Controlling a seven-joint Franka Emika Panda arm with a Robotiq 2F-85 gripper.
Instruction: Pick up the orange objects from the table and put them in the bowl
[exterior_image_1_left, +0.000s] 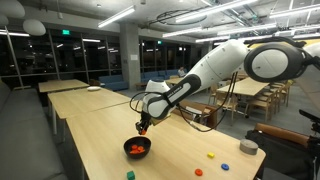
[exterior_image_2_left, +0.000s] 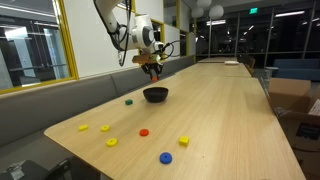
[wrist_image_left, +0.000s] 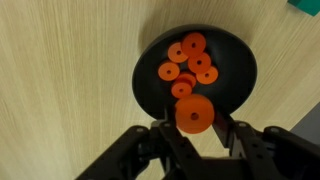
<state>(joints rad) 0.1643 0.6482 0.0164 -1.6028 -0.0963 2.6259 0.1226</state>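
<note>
Gripping one orange disc (wrist_image_left: 194, 113) between its two fingers, the pincer (wrist_image_left: 195, 124) is closed on it and shows at the bottom edge of the wrist view. The disc lies flat between the fingers and is seen over the near rim of the bowl (wrist_image_left: 228, 52).

Under it, the black bowl holds several orange discs (wrist_image_left: 186, 66). They lie flat on its bottom, and some overlap each other. Around the bowl there is only the pale wood of the table (wrist_image_left: 60, 70). A green thing (wrist_image_left: 305, 5) is cut by the top right corner of this view, and I cannot tell what it is.

In an exterior view, a blue piece (exterior_image_2_left: 166, 158) is nearest to the camera, then a yellow piece (exterior_image_2_left: 184, 141). A little farther, one orange piece (exterior_image_2_left: 144, 132) lies on the table, well apart from the bowl (exterior_image_2_left: 155, 95). A green piece (exterior_image_2_left: 128, 101) lies near the bowl on the side of the wall bench. The pincer (exterior_image_2_left: 152, 71) hangs just above the bowl and does not touch it.

In an exterior view from the opposite side, the pincer (exterior_image_1_left: 143, 126) points down over the bowl (exterior_image_1_left: 148, 146), and orange shows inside. Farther along the table, a grey cup (exterior_image_1_left: 248, 147) stands near the edge.
</note>
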